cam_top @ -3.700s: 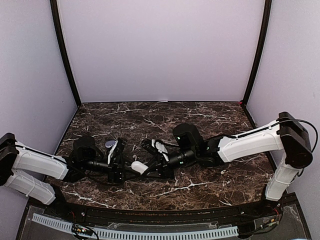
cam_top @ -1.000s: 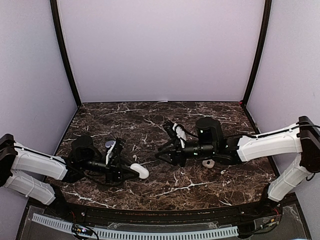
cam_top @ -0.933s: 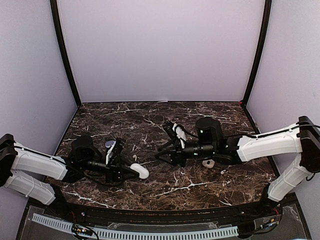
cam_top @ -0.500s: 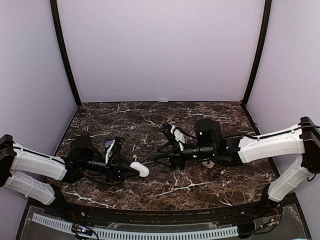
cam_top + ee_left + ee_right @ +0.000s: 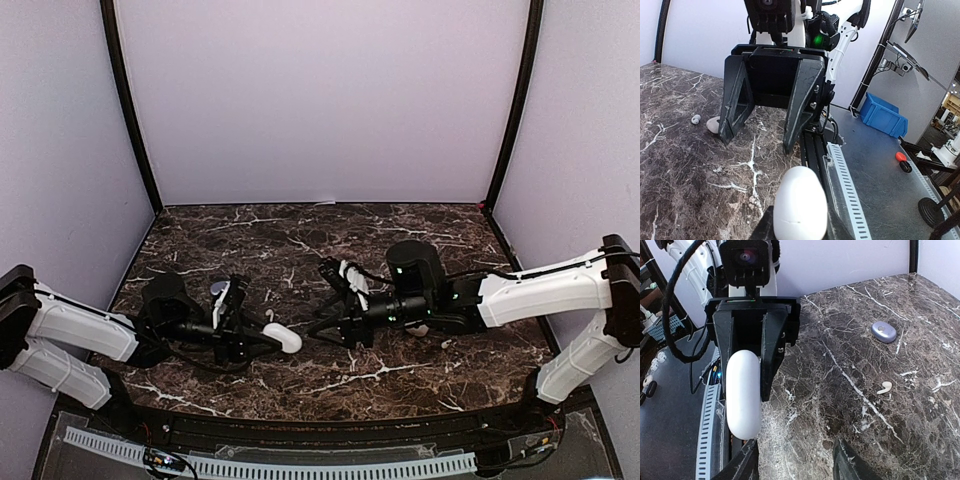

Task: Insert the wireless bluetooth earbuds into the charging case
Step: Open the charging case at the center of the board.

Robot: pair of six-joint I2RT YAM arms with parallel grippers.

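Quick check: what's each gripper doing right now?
Left gripper: closed on the white case.
Right gripper: open, holding nothing.

We see our left tool (image 5: 800,227) clamped on a glossy white egg-shaped case (image 5: 800,202) at the near edge. Facing it, the black right tool (image 5: 758,142) hangs over the dark veined marble surface (image 5: 685,165), its two fingers (image 5: 736,107) spread apart. To its left lie a tiny grey earbud (image 5: 696,118) and, just beside it, a cream rounded piece (image 5: 713,125).
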